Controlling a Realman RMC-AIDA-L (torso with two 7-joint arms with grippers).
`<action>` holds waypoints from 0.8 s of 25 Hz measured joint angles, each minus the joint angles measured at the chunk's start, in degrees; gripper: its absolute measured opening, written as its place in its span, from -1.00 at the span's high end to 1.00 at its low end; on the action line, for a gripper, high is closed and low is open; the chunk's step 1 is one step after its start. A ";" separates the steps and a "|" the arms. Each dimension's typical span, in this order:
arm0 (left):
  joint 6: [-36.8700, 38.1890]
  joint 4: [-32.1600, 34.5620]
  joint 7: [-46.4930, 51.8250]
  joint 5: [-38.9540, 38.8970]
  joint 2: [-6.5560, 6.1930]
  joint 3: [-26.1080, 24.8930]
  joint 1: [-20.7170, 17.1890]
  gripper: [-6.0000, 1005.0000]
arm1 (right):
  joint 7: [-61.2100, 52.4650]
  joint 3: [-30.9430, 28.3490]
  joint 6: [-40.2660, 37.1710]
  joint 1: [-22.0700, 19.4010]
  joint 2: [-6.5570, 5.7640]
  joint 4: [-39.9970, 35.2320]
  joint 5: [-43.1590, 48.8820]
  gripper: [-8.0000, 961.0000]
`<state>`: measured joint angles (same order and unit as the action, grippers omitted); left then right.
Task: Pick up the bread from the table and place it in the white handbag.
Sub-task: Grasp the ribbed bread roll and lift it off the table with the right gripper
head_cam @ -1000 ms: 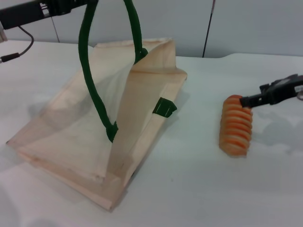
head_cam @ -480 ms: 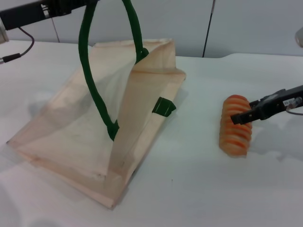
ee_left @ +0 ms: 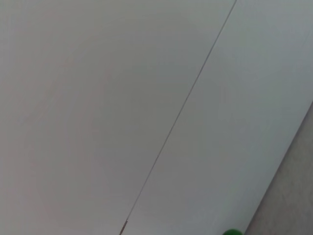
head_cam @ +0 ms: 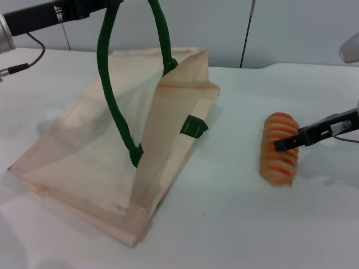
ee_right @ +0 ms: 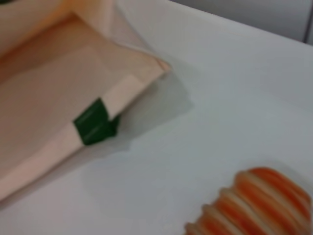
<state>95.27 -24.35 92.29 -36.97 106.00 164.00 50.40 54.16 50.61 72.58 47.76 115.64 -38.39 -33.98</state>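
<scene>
Bread [head_cam: 279, 149] lying on table [head_cam: 224, 224], right of frame centre, well apart from bag [head_cam: 112, 151]. Right gripper [head_cam: 286, 143] reaching in from right edge, dark tip over bread's upper half; whether spread or closed, cannot tell. Bag at left and centre, mouth pulled up by green handle [head_cam: 115, 112], lower edge resting on table. Left gripper [head_cam: 84, 8] at upper left, clamped on handle's top. Green tab [head_cam: 194, 126] on bag's right edge.
</scene>
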 joint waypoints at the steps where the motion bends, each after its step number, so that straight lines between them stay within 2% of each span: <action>1: 0.00 0.00 0.00 -0.04 0.00 0.00 -0.06 0.76 | -1.11 -0.01 -0.68 0.06 -0.01 0.35 0.60 -0.84; 13: 0.01 0.08 0.00 -0.44 0.04 -0.05 -0.46 0.76 | -2.05 0.06 -2.58 1.54 0.24 4.62 1.04 -0.84; 20: 0.01 0.00 0.00 -0.47 0.08 -0.09 -0.43 0.76 | -1.85 1.72 -2.97 1.67 0.20 4.64 0.71 -0.84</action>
<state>95.27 -24.36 92.29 -37.44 106.08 163.91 49.97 52.31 52.33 69.62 49.43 115.84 -33.75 -33.27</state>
